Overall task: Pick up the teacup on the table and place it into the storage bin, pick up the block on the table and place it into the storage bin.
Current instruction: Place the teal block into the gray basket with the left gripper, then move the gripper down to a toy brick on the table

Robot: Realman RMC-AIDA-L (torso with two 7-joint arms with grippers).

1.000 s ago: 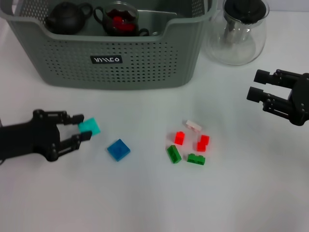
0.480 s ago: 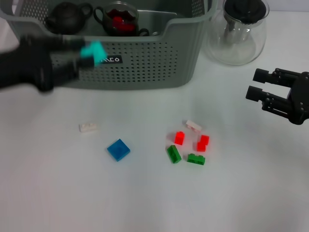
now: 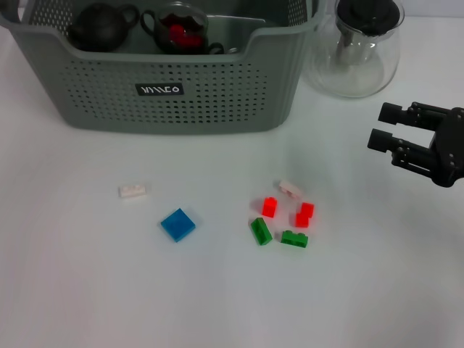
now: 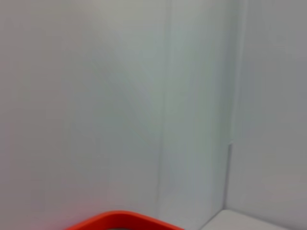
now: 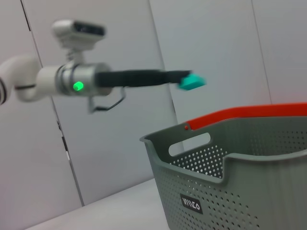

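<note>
High above the storage bin (image 5: 240, 167), the left gripper (image 5: 180, 79) clamps a teal block (image 5: 192, 81) between its jaws, seen only from the right wrist view; the head view does not show this arm at all. The block hangs over the bin's near corner, well clear of its rim, with open air all round it.

The right gripper (image 3: 391, 127) hovers over the right side of the white counter (image 3: 217, 304), its jaws parted and empty, near a clear glass carafe (image 3: 355, 47) with a black lid that stands just beside the bin's right wall. Inside the bin sit a dark teapot (image 3: 101, 25) and a glass teacup (image 3: 177, 29) holding something red.

On the counter in front of the bin lie a small white brick (image 3: 132, 191) and a blue block (image 3: 177, 224), near one another. Farther right is a loose cluster: a white piece (image 3: 291, 188), two red bricks (image 3: 269, 206) (image 3: 304, 214) and two green bricks (image 3: 261, 231) (image 3: 294, 238). The counter's front stretch lies wide and bare below them.
</note>
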